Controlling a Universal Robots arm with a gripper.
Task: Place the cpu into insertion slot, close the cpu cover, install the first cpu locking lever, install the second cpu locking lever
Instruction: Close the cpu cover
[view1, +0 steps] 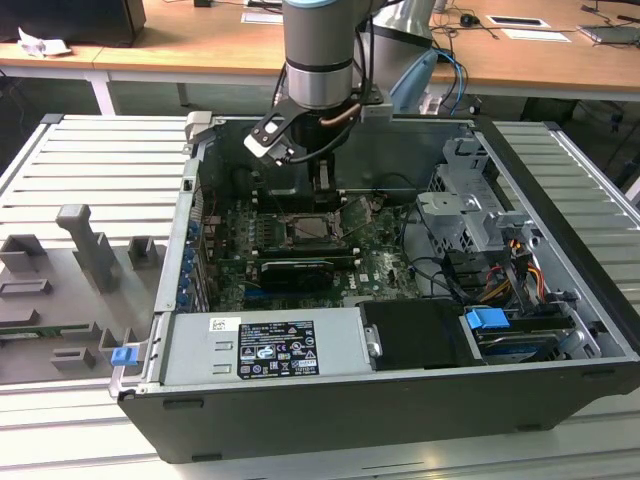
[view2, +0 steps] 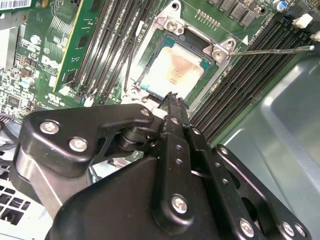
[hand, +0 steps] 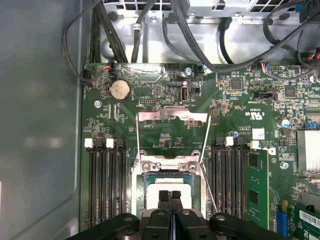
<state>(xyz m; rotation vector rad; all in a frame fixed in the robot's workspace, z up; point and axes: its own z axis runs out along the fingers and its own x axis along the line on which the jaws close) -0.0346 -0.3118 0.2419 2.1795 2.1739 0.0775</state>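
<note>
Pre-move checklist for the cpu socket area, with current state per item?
1. cpu seated in the insertion slot: ok, it lies flat inside the frame.
2. cpu cover closed: not ok, it is flipped back open.
3. Locking lever latched: not ok, it sticks out free to the side.
4. hand empty: ok, its fingers are shut together with nothing between them.
5. Hand clear of the cpu: cannot tell, the tips sit right over it.
</note>
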